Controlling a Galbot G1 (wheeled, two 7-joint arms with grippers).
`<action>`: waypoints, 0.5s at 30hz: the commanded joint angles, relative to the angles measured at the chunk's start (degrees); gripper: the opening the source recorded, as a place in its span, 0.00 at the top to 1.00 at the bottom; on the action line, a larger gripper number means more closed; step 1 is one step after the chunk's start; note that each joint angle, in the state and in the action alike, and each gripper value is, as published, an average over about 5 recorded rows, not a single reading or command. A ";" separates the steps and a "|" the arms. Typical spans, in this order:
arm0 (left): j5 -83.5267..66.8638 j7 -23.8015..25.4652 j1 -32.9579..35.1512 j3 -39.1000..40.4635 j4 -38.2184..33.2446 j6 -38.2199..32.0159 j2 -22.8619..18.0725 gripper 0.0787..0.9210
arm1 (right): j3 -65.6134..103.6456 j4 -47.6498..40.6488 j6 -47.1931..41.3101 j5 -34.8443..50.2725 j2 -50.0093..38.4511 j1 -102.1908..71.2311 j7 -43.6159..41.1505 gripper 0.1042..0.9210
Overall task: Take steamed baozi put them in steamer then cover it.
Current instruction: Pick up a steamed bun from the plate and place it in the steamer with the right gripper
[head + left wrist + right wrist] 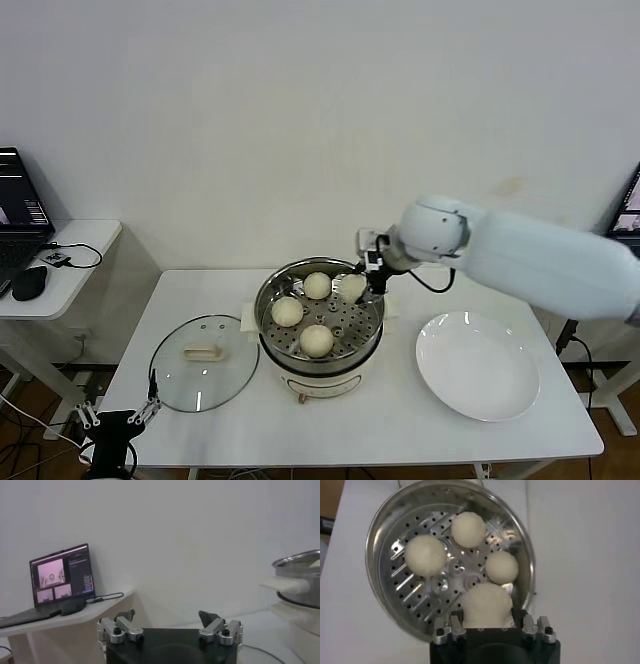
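The steamer [322, 381] stands mid-table with three steamed baozi on its perforated tray [422, 597]: one at the back [318, 285], one on the left [288, 311], one at the front [317, 340]. My right gripper [366, 285] hangs over the pot's back right rim, shut on another baozi [486, 605], which fills the space between its fingers just above the tray. The cover [190, 388], clear glass with a cream handle, lies flat on the table left of the steamer. My left gripper [118, 412] waits low at the table's front left corner, open and holding nothing [170, 616].
A white plate [478, 365] with nothing on it sits right of the steamer. A side table at the far left carries a laptop [20, 215] and a mouse [30, 283]. The steamer's side handle [285, 584] shows in the left wrist view.
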 commanded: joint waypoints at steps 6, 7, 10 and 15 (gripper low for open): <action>0.01 -0.11 -0.06 -0.27 0.51 -0.24 -0.02 0.12 | -0.38 -6.32 -2.45 -1.09 5.86 -5.48 2.11 0.38; 0.03 -0.11 -0.08 -0.18 0.55 -0.25 -0.03 0.12 | -0.32 -6.56 -2.43 -1.39 5.99 -5.61 2.02 0.38; 0.09 -0.10 -0.18 0.03 0.55 -0.25 -0.10 0.12 | -0.06 -7.34 -2.36 -2.12 6.39 -5.95 2.00 0.38; 0.14 -0.11 -0.14 0.08 0.41 -0.23 -0.10 0.12 | 0.69 -7.67 -2.43 -2.05 6.56 -6.50 2.14 0.38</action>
